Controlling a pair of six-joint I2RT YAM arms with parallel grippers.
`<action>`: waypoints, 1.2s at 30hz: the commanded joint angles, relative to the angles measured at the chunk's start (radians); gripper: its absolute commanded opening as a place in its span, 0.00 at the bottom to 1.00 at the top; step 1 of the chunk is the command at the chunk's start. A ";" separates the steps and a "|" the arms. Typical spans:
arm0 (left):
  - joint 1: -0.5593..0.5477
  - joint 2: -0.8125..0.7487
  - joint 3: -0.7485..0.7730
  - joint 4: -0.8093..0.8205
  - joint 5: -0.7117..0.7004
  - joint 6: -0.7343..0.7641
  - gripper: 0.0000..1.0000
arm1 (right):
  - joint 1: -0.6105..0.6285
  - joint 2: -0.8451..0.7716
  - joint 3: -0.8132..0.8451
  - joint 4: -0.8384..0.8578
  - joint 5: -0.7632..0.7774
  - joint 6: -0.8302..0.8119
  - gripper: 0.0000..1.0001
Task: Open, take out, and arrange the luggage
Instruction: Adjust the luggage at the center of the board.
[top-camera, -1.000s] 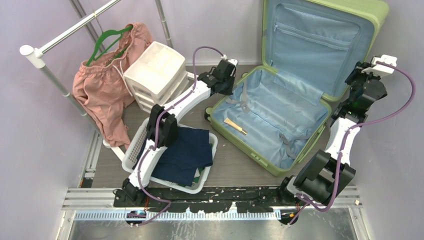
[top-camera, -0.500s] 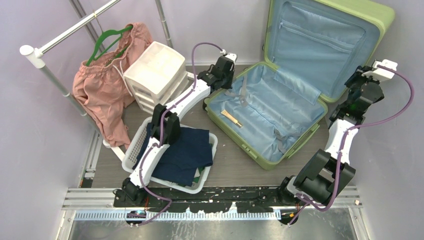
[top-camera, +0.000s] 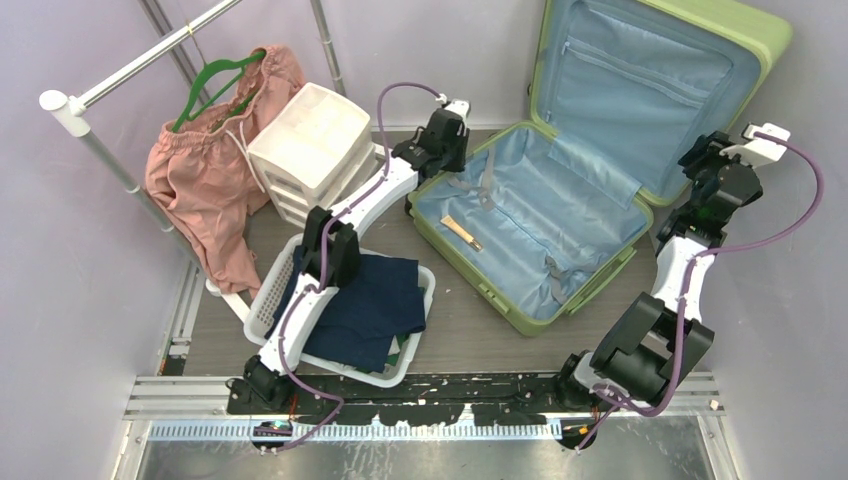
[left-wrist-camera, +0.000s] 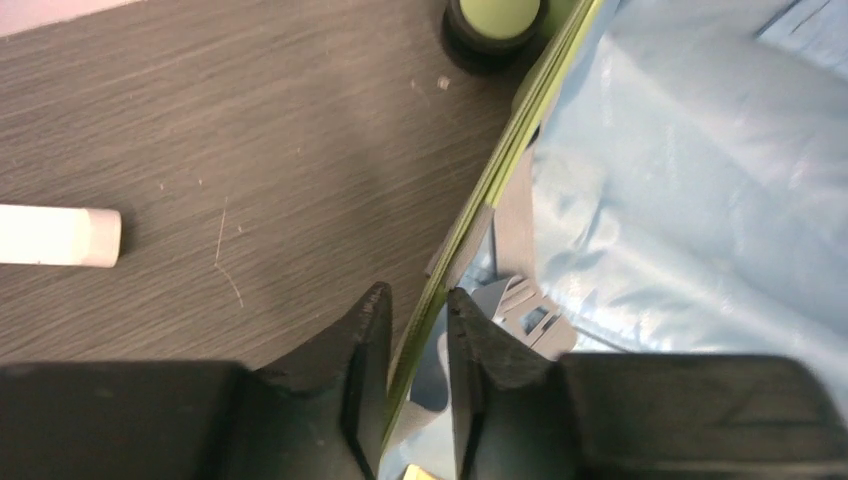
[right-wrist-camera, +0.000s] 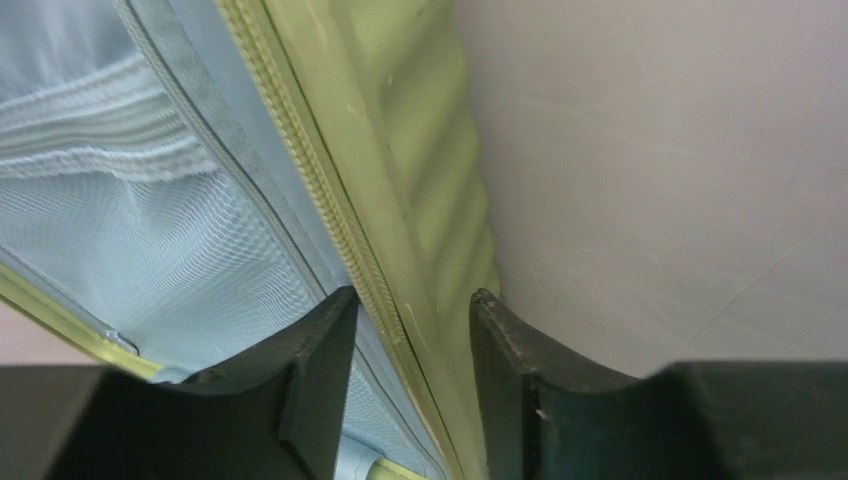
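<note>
The light-green luggage lies open, its blue-lined base on the table and its lid leaning up against the back wall. My left gripper is at the base's far left corner. In the left wrist view its jaws are open, astride the thin green rim, with a gap beside the right finger. A wheel shows just ahead. My right gripper is at the lid's right edge. Its jaws are open and straddle the ribbed green rim loosely. A small tan item lies in the base.
A white perforated basket of dark blue clothing sits near the left arm. Behind it stand a white drawer unit and a clothes rack with a pink garment on a green hanger. The wall is close behind the lid.
The luggage has slid a little to the left. Both grippers, shut on the rims before, have parted their jaws.
</note>
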 joint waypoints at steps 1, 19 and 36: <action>0.040 -0.056 0.035 0.241 -0.041 -0.050 0.31 | 0.003 -0.010 0.042 0.022 -0.004 0.016 0.56; 0.058 -0.470 -0.320 0.141 0.216 0.034 0.56 | -0.038 -0.139 0.156 -0.455 -0.342 0.003 0.93; 0.068 -1.013 -1.017 0.213 0.356 -0.165 0.55 | -0.073 -0.130 0.432 -1.718 -0.846 -0.912 1.00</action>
